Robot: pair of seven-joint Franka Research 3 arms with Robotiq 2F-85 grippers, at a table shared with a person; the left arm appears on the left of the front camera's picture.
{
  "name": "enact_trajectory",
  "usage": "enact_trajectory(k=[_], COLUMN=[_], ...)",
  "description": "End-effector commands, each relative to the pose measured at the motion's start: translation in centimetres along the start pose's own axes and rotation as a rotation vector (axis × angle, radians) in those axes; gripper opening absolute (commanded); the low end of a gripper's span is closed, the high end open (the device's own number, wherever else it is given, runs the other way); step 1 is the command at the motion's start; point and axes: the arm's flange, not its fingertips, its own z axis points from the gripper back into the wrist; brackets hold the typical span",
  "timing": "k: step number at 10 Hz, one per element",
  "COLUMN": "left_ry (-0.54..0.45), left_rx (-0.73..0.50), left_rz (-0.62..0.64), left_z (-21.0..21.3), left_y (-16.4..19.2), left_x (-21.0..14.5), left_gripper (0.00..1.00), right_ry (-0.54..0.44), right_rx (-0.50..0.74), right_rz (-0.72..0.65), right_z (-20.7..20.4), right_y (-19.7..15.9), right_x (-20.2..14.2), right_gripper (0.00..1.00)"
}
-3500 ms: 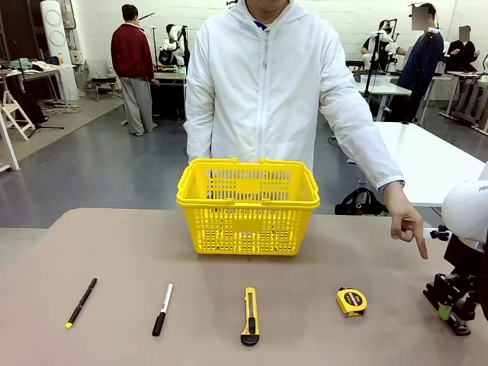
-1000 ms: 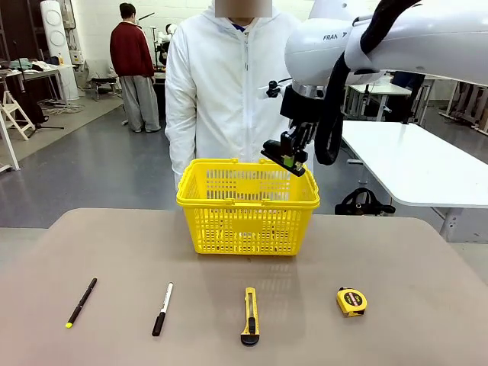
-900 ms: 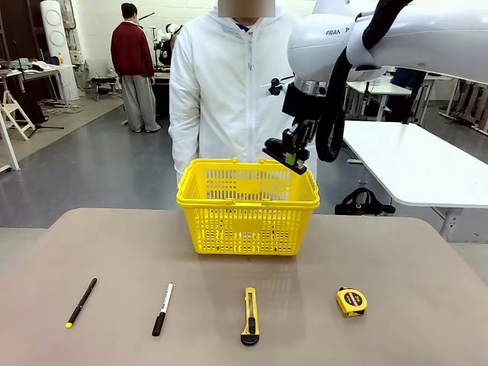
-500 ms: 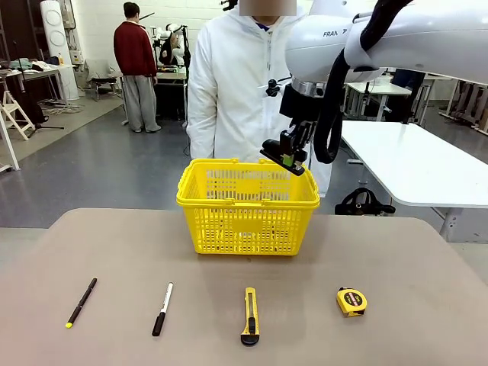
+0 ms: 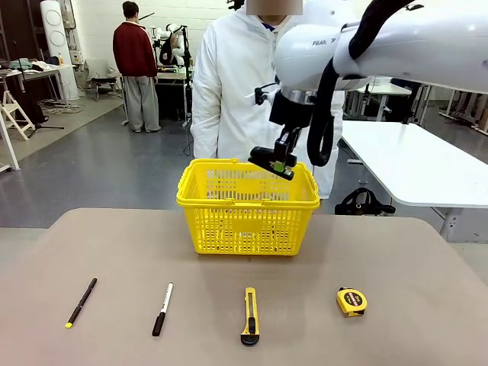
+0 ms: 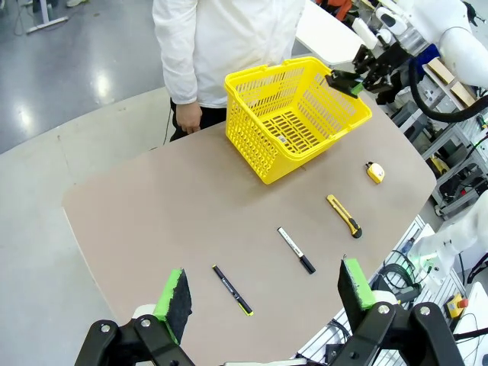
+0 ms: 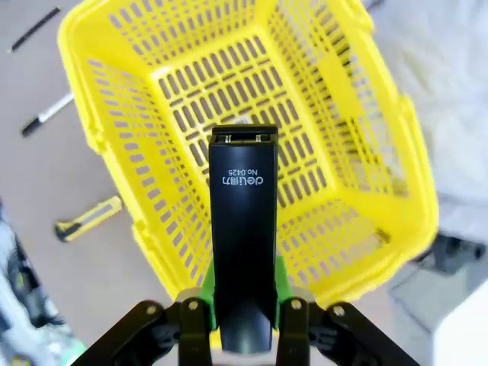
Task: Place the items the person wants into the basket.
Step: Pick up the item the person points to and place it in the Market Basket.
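Over the far rim of the yellow basket [image 5: 248, 229], right gripper [image 5: 272, 162] hangs clenched on a slim black stapler [image 7: 242, 252] printed "deli No.0425", green pads on both its sides. Basket stands upright at the far middle of the counter [image 5: 114, 252]; its slotted floor is bare around the stapler in the right wrist view. Person [image 5: 229, 91] in white coat just behind it. Near row, left to right: pen [image 5: 81, 302], marker [image 5: 162, 309], utility knife [image 5: 250, 316], tape measure [image 5: 351, 302], all flat on the counter, apart from the basket. Left gripper [image 6: 263, 293] high above the counter, released, pads wide.
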Motion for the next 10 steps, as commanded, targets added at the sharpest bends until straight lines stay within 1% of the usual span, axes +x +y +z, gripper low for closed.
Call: enact_trajectory(k=[1, 2, 5, 7, 10], left_ry=[-0.013, -0.013, -0.013, -0.013, -0.013], left_rx=[-0.013, -0.013, -0.013, -0.013, -0.013], left_rz=[-0.013, -0.013, -0.013, -0.013, -0.013], left_z=[0.1, 0.1, 0.1, 0.1, 0.1], left_y=[0.1, 0.1, 0.1, 0.1, 0.1], left_x=[-0.1, -0.1, -0.1, -0.1, -0.1], left_gripper=[1.0, 1.0, 1.0, 1.0, 1.0], right_ry=[-0.007, 0.015, 0.083, 0.105, 0.118], right_rx=[-0.006, 0.032, 0.124, 0.186, 0.211], right_rz=[0.141, 0.193, 0.255, 0.274, 0.283], right_z=[-2.2, -3.7, -7.3, -9.3, -10.3], right_y=[-2.4, -2.8, -3.9, -4.1, -4.2], right_x=[2.8, 4.0, 5.8, 6.0, 6.0], right_gripper=[0.31, 0.31, 0.31, 0.31, 0.31])
